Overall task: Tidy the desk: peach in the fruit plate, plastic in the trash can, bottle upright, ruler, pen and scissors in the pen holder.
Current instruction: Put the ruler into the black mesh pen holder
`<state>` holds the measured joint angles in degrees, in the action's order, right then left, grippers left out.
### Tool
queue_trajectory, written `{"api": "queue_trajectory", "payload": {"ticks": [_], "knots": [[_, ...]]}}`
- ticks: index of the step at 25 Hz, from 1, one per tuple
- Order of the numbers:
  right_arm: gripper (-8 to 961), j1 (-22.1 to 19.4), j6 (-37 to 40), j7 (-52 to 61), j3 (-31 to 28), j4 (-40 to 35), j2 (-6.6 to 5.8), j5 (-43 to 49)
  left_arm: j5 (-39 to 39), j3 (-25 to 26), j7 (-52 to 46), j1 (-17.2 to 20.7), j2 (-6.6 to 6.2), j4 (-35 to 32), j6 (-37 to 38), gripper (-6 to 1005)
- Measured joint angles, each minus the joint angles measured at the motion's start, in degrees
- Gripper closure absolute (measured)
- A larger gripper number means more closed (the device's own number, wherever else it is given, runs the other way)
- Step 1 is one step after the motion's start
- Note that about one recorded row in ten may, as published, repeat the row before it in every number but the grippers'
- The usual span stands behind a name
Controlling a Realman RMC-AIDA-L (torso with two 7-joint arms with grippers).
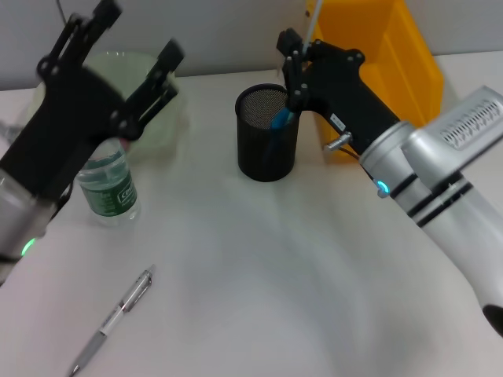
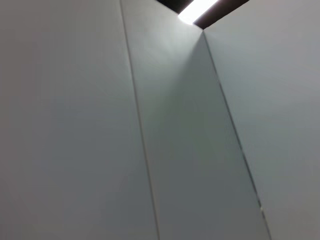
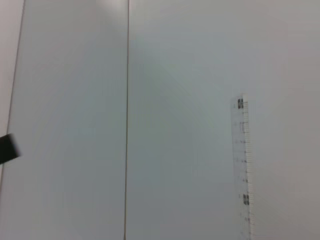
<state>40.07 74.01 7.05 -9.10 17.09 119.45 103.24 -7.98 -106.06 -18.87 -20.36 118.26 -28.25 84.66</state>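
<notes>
Right tool (image 1: 292, 78) is held directly over the black wire-mesh cylindrical pen holder (image 1: 268, 149), clenched on the short clear plastic ruler (image 1: 313, 17), which is kept upright, long axis vertical, upper end sticking above the tool against the bright yellow rectangular trash can (image 1: 393, 55); the lower end cannot be made out. The same ruler (image 3: 243, 165) is shown standing lengthwise in the right wrist view. Blue-handled scissors (image 1: 280, 118) are already seen inside the holder, just below the tool. The drop is judged to turn on the ruler being lined up straight above the holder mouth; it appears centred near the rim's right side, so a straight descent is called for.

Left tool (image 1: 118, 67) is raised at the left, fingers spread, gripping nothing, in front of the translucent pale-green fruit plate (image 1: 161, 118). The clear water bottle with green label (image 1: 108, 188) is standing upright beside it. The slim silver click pen (image 1: 114, 318) is left lying diagonally on the white tabletop (image 1: 299, 298), nearer the left arm. The peach is barely seen behind the left arm.
</notes>
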Motion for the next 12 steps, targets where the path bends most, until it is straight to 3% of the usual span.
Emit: {"api": "queue_trajectory", "payload": {"ticks": [2, 6, 12], "knots": [[930, 1.5, -3.5, 0.8, 0.0, -0.8, 0.07, -0.2, -0.4, 0.0, 0.0, 2.9, -0.07, 0.1, 0.5, 188], [925, 2.8, -5.9, 0.9, -0.1, -1.6, 0.25, -0.2, -0.5, -0.1, -0.4, 4.9, -0.18, 0.8, 1.5, 188], [918, 4.9, -11.4, 1.5, -0.7, -1.8, 0.23, -0.3, -0.5, 0.1, -1.8, 5.6, -0.34, 4.5, 4.8, 188]]}}
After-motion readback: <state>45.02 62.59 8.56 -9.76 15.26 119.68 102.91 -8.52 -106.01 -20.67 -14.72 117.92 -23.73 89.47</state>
